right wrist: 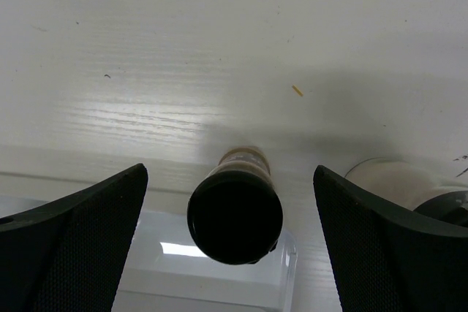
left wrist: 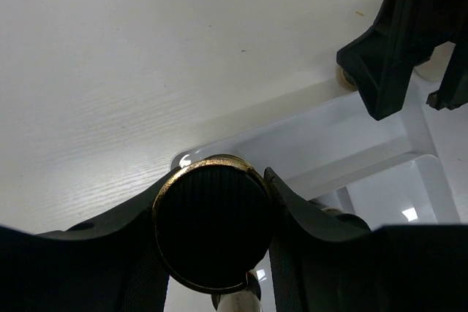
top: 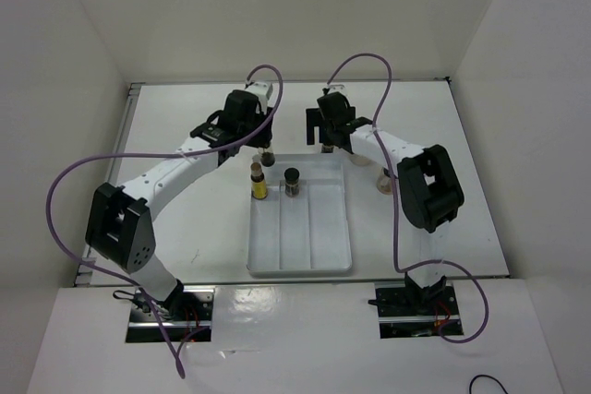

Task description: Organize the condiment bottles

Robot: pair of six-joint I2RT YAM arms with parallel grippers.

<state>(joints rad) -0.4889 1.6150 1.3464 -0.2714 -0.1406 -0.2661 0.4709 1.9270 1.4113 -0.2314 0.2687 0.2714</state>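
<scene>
Our left hand (left wrist: 216, 180) is clamped on a gold-rimmed bottle (left wrist: 213, 231), seemingly just above the white tray's (left wrist: 351, 144) corner: placing is in hand. Our right hand (right wrist: 228, 180), fingers apart, straddles a tan-necked bottle (right wrist: 235, 217) on the desk (right wrist: 219, 49); next, close on it.

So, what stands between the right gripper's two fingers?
A black-capped bottle, clear of both fingers of the open right gripper; seen in the right wrist view.

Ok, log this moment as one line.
left gripper: shut on gold-rimmed bottle at tray corner | right gripper: open, straddling black-capped bottle | tray: holds yellow bottle, dark jar
</scene>
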